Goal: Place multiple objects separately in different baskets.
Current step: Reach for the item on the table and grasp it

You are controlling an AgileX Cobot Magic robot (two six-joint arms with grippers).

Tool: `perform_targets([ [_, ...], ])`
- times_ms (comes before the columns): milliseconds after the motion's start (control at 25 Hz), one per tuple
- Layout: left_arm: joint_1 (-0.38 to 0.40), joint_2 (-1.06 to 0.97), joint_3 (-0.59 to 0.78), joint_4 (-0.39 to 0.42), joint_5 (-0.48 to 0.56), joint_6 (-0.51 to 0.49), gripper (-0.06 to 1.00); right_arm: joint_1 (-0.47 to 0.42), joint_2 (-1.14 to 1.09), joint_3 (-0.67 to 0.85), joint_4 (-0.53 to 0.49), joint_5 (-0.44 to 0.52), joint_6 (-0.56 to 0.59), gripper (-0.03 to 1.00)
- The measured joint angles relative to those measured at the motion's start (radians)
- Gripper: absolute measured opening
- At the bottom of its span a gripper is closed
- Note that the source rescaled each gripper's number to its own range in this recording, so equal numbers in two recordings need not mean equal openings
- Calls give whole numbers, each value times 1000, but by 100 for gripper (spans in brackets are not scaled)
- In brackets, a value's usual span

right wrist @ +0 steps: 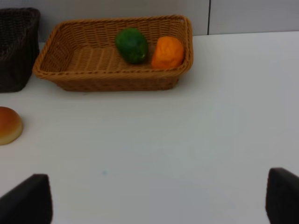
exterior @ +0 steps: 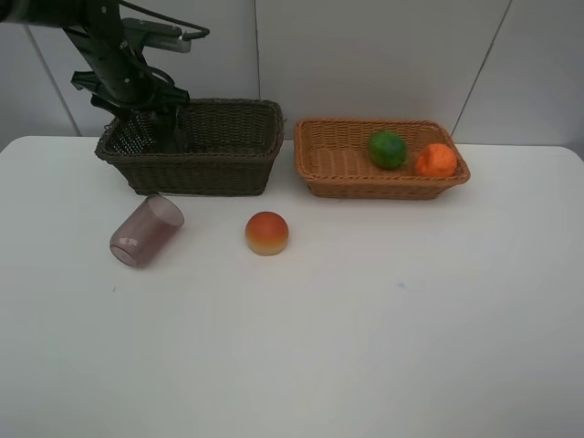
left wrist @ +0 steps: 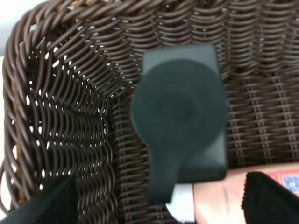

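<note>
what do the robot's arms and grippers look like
The left arm is black, built of chunky jointed segments, with a grey bracket and thin black cables looping near its top. The left gripper and right gripper each show two black, blunt fingertips. No markings are visible.

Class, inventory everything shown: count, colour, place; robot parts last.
Deep wicker basket: one, dark brown, back left.
Shallow wicker basket: one, light orange-brown, back right.
Oval fruit: one, green, shallow basket.
Orange: one, orange, shallow basket.
Peach: one, red-orange, table.
Translucent cup: one, pink, lying on table.
Pump bottle: one, dark, deep basket.
White-capped bottle: one, pink, deep basket.
Table: one, white.
Left gripper: one, black, open in deep basket.
Right gripper: one, black, open above table.
</note>
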Motion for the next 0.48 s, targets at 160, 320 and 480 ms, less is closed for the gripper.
perform_targets([
  [160, -25, -38, 0, 21, 47, 17, 85, 0, 0, 0, 0, 0, 0, 100],
  [320, -67, -84, 0, 78, 89, 60, 85, 0, 0, 0, 0, 0, 0, 100],
  [480, -108, -123, 0, 115, 105, 88, 85, 0, 0, 0, 0, 0, 0, 100],
])
